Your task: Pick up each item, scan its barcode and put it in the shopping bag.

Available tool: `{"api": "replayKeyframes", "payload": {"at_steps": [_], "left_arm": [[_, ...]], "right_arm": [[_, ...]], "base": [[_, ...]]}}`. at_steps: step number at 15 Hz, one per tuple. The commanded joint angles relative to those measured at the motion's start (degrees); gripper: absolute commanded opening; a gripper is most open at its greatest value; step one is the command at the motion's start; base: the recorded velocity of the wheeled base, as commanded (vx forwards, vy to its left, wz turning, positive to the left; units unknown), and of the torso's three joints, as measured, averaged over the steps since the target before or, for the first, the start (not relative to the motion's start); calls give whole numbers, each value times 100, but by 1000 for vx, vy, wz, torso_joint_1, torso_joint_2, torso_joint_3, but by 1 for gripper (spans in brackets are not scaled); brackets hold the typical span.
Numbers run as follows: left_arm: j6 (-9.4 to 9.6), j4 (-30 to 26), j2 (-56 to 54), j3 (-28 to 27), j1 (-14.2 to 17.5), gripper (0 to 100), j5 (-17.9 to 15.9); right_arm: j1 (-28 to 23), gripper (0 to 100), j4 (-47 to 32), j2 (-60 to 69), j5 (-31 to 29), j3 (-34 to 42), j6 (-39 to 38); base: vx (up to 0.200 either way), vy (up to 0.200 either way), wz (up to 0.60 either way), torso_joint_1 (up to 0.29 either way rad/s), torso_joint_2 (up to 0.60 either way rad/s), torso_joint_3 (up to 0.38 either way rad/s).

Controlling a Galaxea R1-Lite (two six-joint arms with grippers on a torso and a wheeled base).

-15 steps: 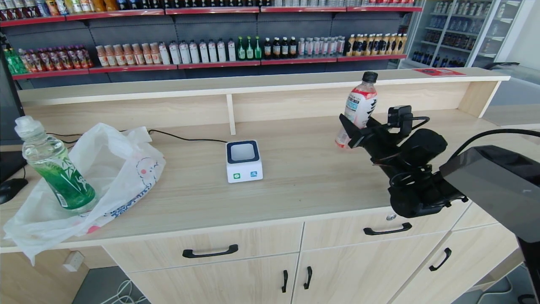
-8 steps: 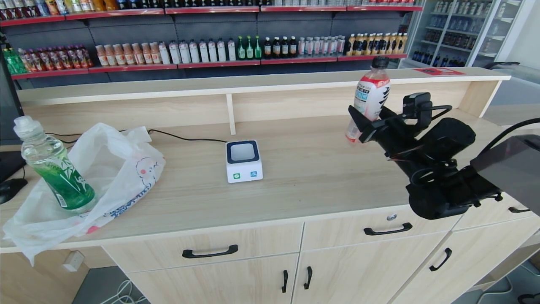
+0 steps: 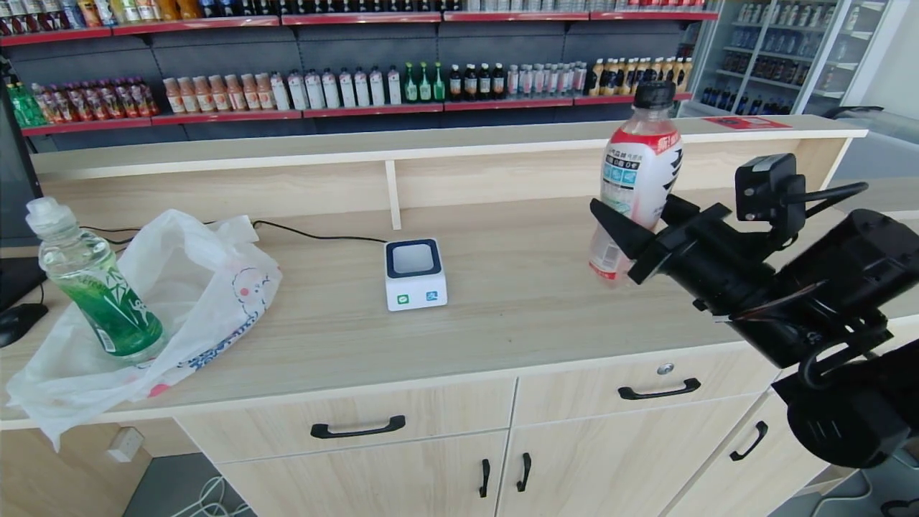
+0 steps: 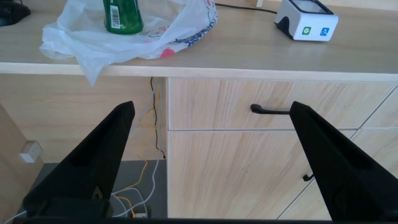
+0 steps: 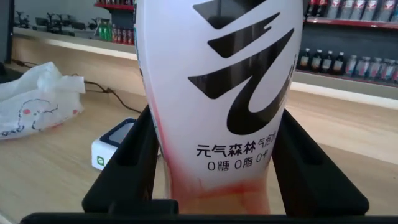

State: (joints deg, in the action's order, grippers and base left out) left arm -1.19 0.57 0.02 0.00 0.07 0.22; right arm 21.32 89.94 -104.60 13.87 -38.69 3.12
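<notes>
My right gripper (image 3: 642,240) is shut on a pink-and-white drink bottle (image 3: 636,179) with a black cap, held upright above the right part of the counter; in the right wrist view the bottle (image 5: 217,93) stands between the two black fingers. A white barcode scanner (image 3: 414,274) sits mid-counter, left of the held bottle, also seen as the scanner (image 4: 306,18). A green bottle (image 3: 93,283) stands on the white shopping bag (image 3: 194,301) at the counter's left. My left gripper (image 4: 211,168) hangs open below the counter edge, in front of the drawers.
A black cable (image 3: 316,235) runs from the scanner toward the bag. A raised wooden ledge (image 3: 431,143) borders the back of the counter. Drawers and cabinet doors (image 3: 359,431) lie below. A dark mouse (image 3: 18,319) sits at the far left.
My right gripper has lifted the pink bottle higher and pulled it back toward me and to the right. The scanner, bag and green bottle have stayed put.
</notes>
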Motion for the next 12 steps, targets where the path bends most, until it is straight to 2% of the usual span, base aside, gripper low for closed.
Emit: {"api": "replayKeyframes", "payload": {"at_steps": [1, 4, 8, 10, 12], "left_arm": [[-4, 4, 6, 0, 1, 100, 4], [-4, 4, 6, 0, 1, 100, 4], [-4, 4, 6, 0, 1, 100, 4], [-4, 4, 6, 0, 1, 100, 4], [-4, 4, 6, 0, 1, 100, 4]], "right_arm": [[302, 0, 6, 352, 19, 160, -259], [830, 0, 6, 871, 72, 582, -1569], [1014, 0, 6, 1688, 72, 1575, -2474], [1190, 0, 6, 2040, 63, 1725, -3089], [1252, 0, 6, 2101, 63, 1821, -3186]], "base": [[0, 0, 0, 0, 0, 0], [0, 0, 0, 0, 0, 0], [0, 0, 0, 0, 0, 0], [0, 0, 0, 0, 0, 0], [0, 0, 0, 0, 0, 0]]}}
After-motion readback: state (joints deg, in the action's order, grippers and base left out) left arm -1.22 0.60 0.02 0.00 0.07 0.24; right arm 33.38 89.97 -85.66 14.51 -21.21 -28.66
